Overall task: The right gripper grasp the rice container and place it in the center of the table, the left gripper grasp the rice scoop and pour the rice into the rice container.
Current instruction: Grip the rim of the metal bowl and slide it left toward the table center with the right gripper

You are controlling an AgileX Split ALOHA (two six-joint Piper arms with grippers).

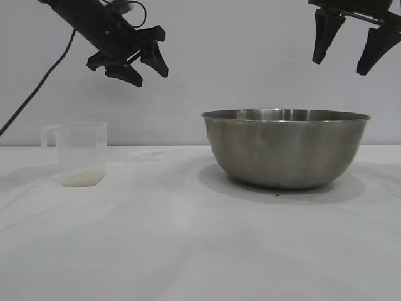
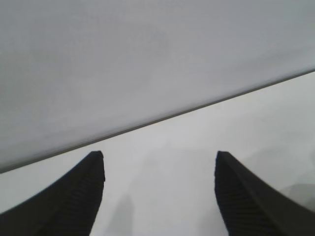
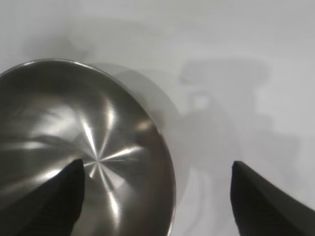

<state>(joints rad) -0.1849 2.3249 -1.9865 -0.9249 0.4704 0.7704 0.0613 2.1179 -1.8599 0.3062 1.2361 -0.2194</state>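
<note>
The rice container (image 1: 286, 148), a wide steel bowl, stands on the table right of centre. It is empty in the right wrist view (image 3: 83, 152). My right gripper (image 1: 341, 61) hangs open high above the bowl's right rim, and its jaws straddle that rim from above (image 3: 156, 164). The rice scoop (image 1: 78, 153), a translucent cup with a loop handle, stands at the left with a thin layer of rice (image 1: 81, 177) in its bottom. My left gripper (image 1: 150, 74) is open and empty, high above and a little right of the scoop. In the left wrist view (image 2: 160, 155) it shows only bare table and the grey wall.
The white table (image 1: 188, 238) runs back to a plain grey wall. A black cable (image 1: 37, 84) hangs from the left arm down past the scoop's left side.
</note>
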